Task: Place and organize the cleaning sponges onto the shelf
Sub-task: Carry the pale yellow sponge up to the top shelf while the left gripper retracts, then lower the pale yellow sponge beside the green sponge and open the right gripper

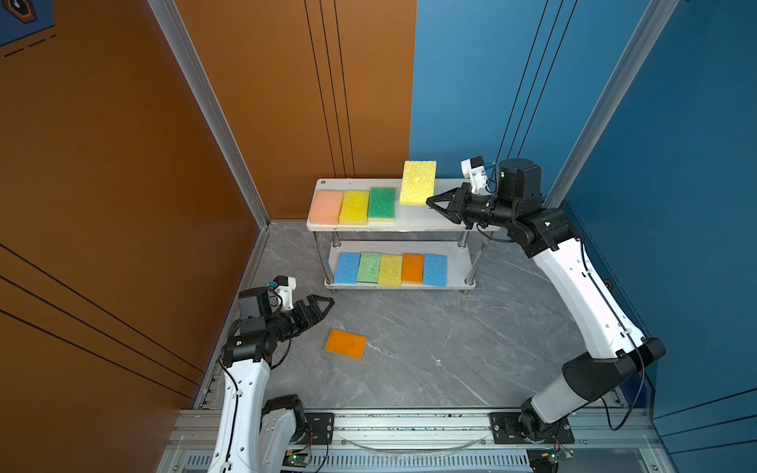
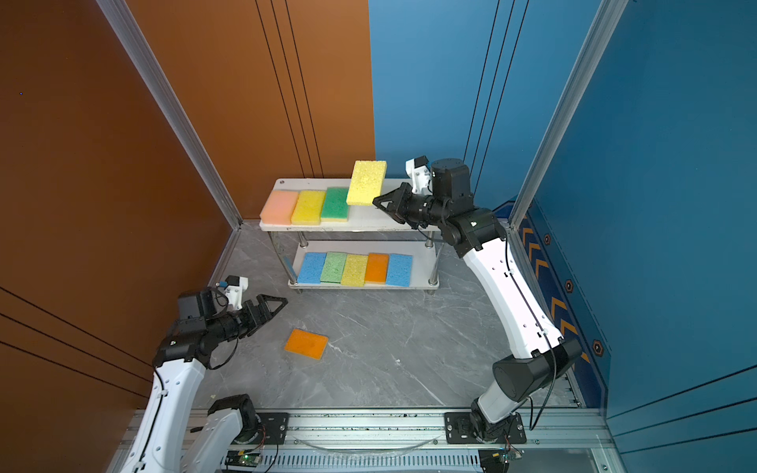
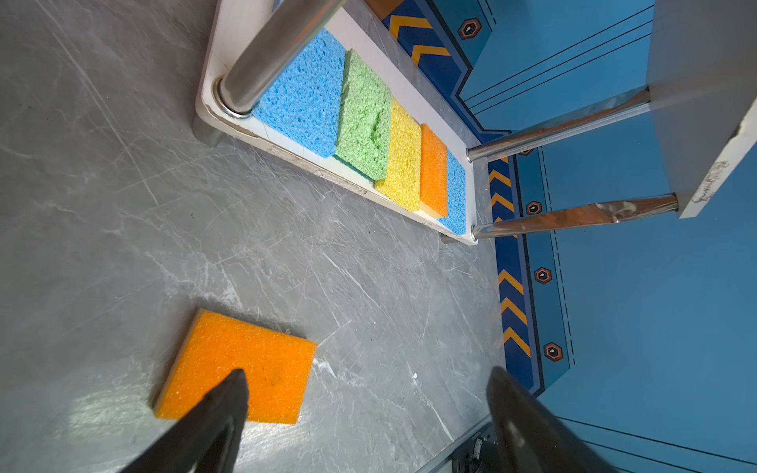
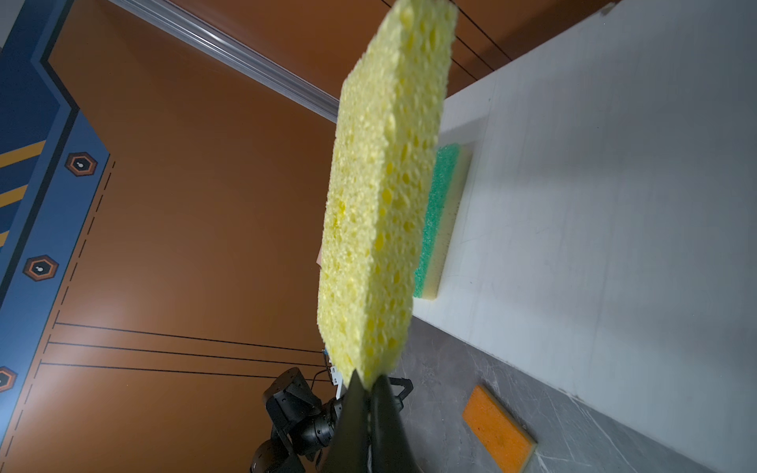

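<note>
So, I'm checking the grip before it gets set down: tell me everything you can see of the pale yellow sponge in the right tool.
The pale yellow sponge is a flat rectangular slab of coarse, open-pored foam, one colour throughout. The right tool is shut on one corner, holding it raised over the top board of the shelf, next to the dark green sponge. Nothing else appears to touch it.

In the right wrist view the pale yellow sponge [image 4: 385, 196] is cut off by the picture's edge and covers part of the green sponge [image 4: 434, 213].
</note>
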Controlling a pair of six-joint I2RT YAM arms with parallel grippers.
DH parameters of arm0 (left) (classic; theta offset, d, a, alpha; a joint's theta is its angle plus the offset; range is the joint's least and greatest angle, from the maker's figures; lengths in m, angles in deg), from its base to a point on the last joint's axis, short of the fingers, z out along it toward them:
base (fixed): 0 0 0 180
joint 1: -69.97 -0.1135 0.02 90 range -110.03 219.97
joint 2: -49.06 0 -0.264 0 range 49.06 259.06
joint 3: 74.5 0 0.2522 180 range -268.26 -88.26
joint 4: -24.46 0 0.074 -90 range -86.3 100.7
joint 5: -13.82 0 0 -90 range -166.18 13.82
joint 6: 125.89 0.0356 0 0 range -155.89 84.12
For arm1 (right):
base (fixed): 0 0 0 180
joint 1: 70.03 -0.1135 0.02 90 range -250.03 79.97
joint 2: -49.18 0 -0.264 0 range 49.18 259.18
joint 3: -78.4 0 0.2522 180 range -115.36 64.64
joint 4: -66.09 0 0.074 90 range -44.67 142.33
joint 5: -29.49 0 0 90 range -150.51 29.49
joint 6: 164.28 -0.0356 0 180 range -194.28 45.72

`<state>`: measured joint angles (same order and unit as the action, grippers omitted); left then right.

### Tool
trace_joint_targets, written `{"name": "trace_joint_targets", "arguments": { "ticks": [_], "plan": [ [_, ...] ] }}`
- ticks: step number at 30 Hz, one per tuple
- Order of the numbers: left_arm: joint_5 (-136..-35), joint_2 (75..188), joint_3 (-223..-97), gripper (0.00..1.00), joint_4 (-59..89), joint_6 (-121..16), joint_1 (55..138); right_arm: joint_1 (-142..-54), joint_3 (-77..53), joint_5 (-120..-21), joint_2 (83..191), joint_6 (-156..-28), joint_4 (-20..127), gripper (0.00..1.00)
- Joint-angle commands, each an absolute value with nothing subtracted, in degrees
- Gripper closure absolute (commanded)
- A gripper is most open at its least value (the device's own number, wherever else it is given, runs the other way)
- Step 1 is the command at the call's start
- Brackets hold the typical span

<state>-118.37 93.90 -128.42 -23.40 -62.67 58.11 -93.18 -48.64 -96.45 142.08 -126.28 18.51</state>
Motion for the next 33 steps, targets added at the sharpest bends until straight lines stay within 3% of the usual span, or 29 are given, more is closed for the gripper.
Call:
{"name": "trace_joint_targets", "arguments": {
  "ticks": [1, 33],
  "plan": [
    [-117.7, 93.2, -127.6, 0.08, -23.9, -61.9, 58.6, -92.1, -49.6, -99.9, 143.6, -129.7, 21.0, 1.0],
    [-117.6, 93.3, -127.6, 0.08, -23.9, -61.7, 58.9, -88.9, -47.9, -106.6, 150.5, -129.3, 20.4, 1.0]
  ]
}}
